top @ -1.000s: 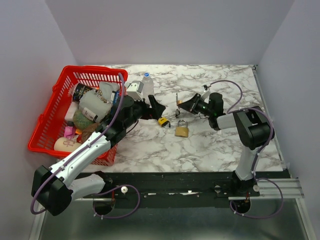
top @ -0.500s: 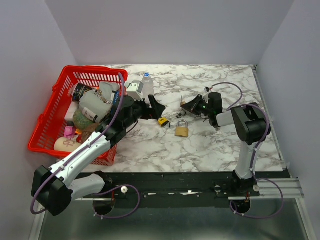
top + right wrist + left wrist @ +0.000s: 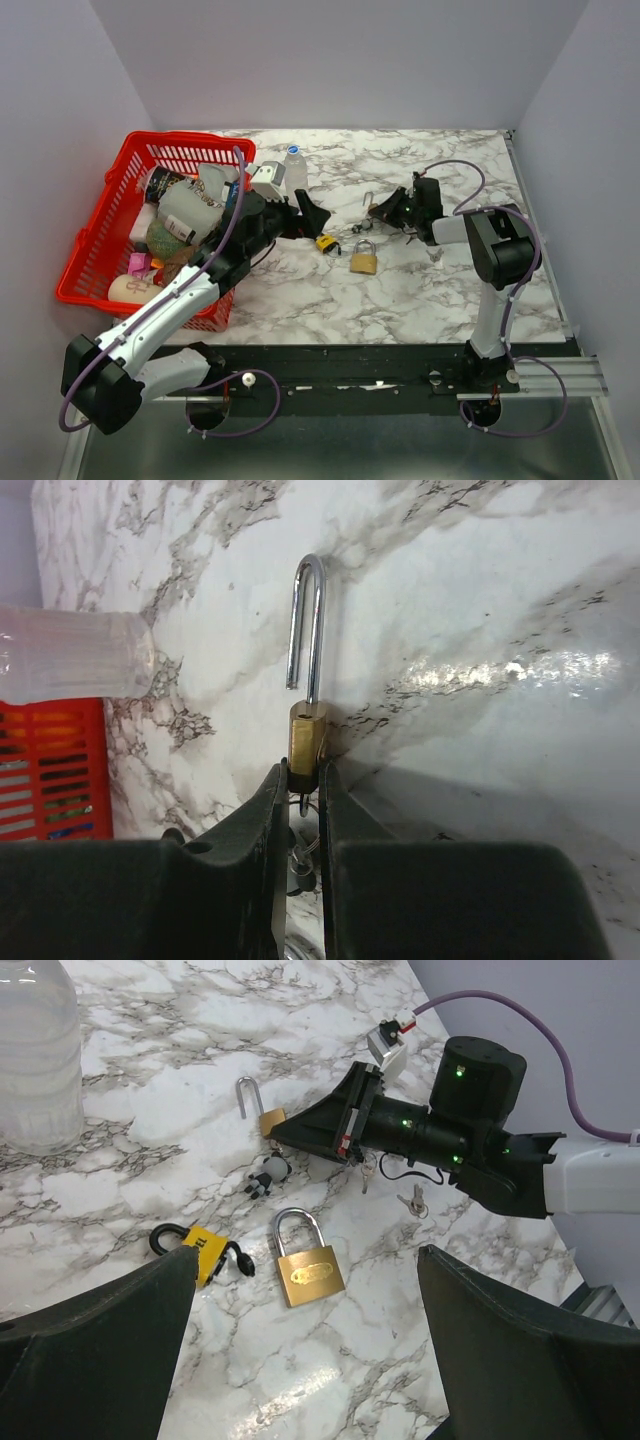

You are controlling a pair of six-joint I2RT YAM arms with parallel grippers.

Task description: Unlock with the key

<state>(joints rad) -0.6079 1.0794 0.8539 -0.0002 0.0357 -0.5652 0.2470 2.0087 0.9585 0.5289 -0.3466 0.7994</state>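
- Far left: red plastic basket, packed with bottles.
- Left end effector: spread wide, holding nothing.
- Centre of marble worktop: closed brass padlock, lying flat.
- Right end effector: narrow, pinching small brass padlock, shackle open; silver keys nearby.

The right gripper (jaws nearly together) clamps the lower end of a brass padlock on the marble surface. Shackle open, one leg free. Clear bottle and red basket at left

Open marble along near edge, red basket walling left (piled full), bottle behind, padlock mid-table
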